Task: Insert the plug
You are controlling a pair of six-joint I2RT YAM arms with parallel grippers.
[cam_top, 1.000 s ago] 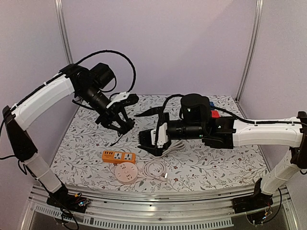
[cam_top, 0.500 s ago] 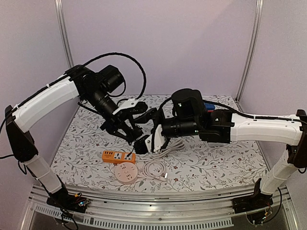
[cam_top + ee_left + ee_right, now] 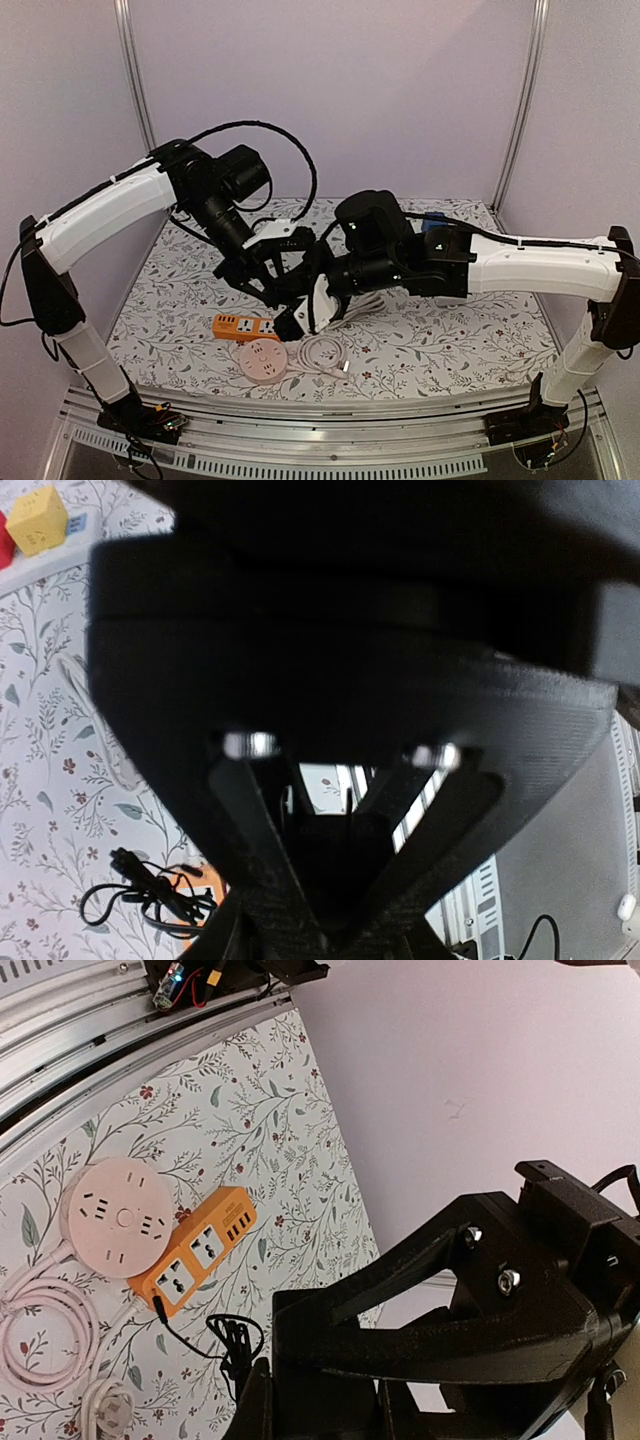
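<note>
The black plug [image 3: 320, 1345] sits between the fingers of my right gripper [image 3: 322, 1415], which is shut on it. My left gripper [image 3: 335, 915] is also shut on the plug [image 3: 345, 855], whose metal pin shows between its dark fingers. In the top view the left gripper [image 3: 280, 292] and the right gripper [image 3: 300, 318] meet tip to tip in the air, just above and right of the orange power strip [image 3: 246, 326]. The strip [image 3: 195, 1250] lies flat on the floral mat with its sockets facing up.
A round pink socket hub [image 3: 264, 360] lies in front of the strip, with its coiled white cable [image 3: 325, 352] beside it. A bundled black cable [image 3: 225, 1335] hangs from the plug. Coloured blocks [image 3: 38, 515] sit at the back. An aluminium rail [image 3: 300, 420] edges the table.
Both arms have swung toward each other and down, meeting above the strip. My right gripper has gone from wide open to shut on the plug. The left gripper kept its hold throughout.
</note>
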